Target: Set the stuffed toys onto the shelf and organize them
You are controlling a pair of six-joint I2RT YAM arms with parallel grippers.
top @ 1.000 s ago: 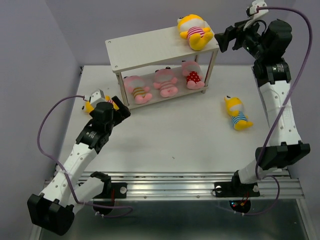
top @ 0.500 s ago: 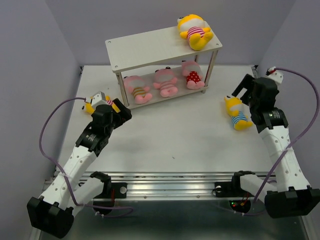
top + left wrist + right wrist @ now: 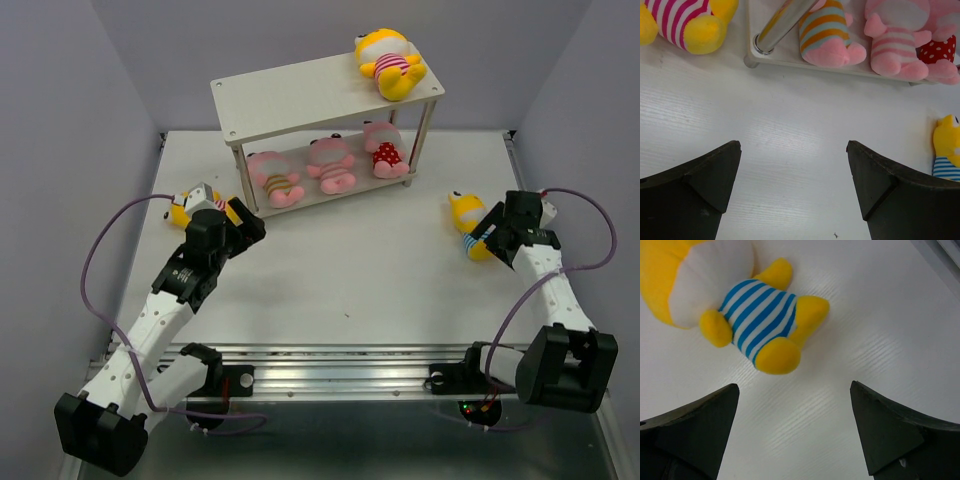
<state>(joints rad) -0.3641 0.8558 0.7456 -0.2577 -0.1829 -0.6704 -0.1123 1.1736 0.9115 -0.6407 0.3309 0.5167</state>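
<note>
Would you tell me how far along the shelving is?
Done: three pink toys on the shelf, lower board; one yellow toy on top. In hand: nothing; the open right pincer hovers by the blue-striped toy. Left: that one and the pink-striped toy near the open left pincer.

The white desk [image 3: 370, 270] is carrying the shelf [image 3: 300, 95], a blue-striped yellow toy [image 3: 465, 215] and a pink-striped yellow toy [image 3: 687, 22], lying well apart

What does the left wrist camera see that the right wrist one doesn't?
Only the left wrist view: the shelf's bottom board with three pink toys, a yellow toy in pink stripes, and the open left gripper. Only the right wrist view: the open right gripper. Both: the white table and the yellow toy in blue stripes, far off in the first, close in the second.
</note>
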